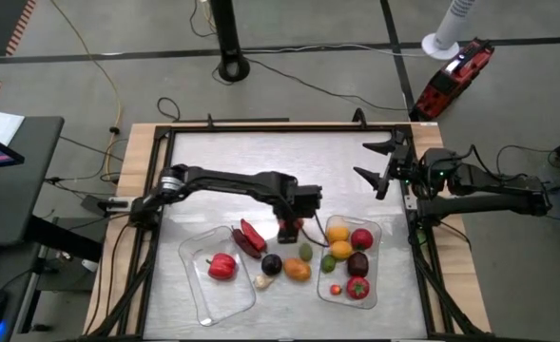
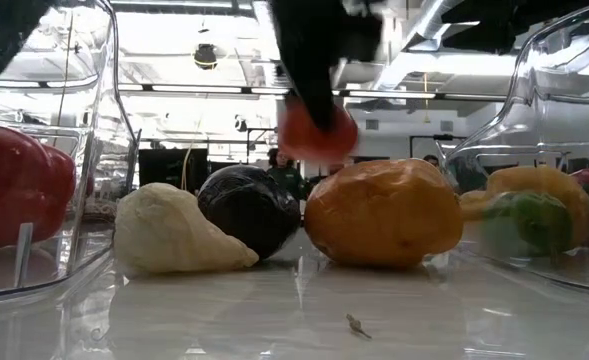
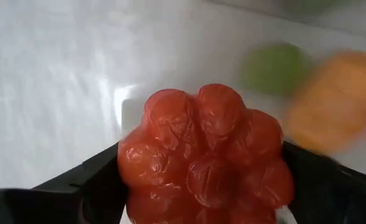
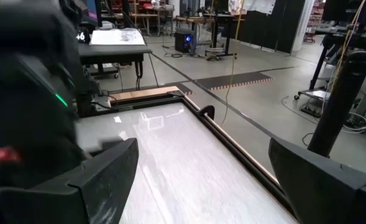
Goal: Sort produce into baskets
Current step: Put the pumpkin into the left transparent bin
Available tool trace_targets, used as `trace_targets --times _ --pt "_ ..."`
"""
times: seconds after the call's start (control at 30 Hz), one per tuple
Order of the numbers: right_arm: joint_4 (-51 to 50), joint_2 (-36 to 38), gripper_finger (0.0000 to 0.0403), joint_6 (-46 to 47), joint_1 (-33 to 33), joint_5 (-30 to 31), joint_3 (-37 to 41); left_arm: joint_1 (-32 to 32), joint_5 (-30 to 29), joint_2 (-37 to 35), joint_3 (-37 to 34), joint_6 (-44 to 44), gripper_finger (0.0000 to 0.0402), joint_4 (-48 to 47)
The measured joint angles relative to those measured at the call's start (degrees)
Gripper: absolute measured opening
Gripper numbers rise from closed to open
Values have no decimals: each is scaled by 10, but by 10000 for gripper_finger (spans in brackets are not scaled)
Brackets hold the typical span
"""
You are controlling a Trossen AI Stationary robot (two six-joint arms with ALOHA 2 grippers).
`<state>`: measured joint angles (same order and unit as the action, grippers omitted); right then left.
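Seen from above, the left claw (image 1: 290, 228) sits over the middle of the desk (image 1: 260, 157), between the two clear baskets, pinching a red lumpy piece (image 1: 289, 229). The left basket (image 1: 196, 285) holds a red pepper-like piece (image 1: 222, 267), and two long red pieces lie just outside its far right corner. Between the baskets lie a dark purple piece (image 1: 272, 265), a pale garlic-like piece (image 1: 262, 281), an orange piece (image 1: 298, 271) and a green piece (image 1: 305, 253). The right basket (image 1: 375, 285) holds several pieces, among them yellow-orange ones (image 1: 338, 234), a red one (image 1: 361, 238), a dark one (image 1: 357, 263) and a red strawberry-like one (image 1: 357, 288). The right claw (image 1: 378, 167) hovers with fingers spread near the desk's far right corner, well apart from the produce.

At desk height, the garlic-like piece (image 2: 177, 233), the dark purple piece (image 2: 250, 209) and the orange piece (image 2: 384, 212) sit side by side, touching. The red lumpy piece (image 2: 317, 132) hangs above them in the dark claw. Basket walls flank both sides.

The left wrist camera fills with the red lumpy piece (image 3: 207, 155), clamped between the two dark fingers (image 3: 89, 186); blurred green (image 3: 274, 67) and orange (image 3: 335, 99) pieces lie beyond.

The right wrist camera shows its own spread fingers (image 4: 102, 180) over bare desk (image 4: 189, 168).
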<state>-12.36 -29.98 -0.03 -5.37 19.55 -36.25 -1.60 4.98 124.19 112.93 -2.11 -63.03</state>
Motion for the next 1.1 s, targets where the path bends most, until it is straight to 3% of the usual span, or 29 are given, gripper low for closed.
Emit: trace_targets --times 0.23,0.5,0.77,1.1 --pt "0 0 386 2 0 0 0 -74 41 -92 2 -109 333 -98" --pt "-1 0 386 12 0 0 0 -193 -86 -111 -3 -272 334 -275" --pt "4 0 386 20 0 -1 0 -252 -105 -116 -70 -357 346 -271" --pt "1 0 386 21 0 -1 0 -261 -86 -116 -121 -364 397 -270"
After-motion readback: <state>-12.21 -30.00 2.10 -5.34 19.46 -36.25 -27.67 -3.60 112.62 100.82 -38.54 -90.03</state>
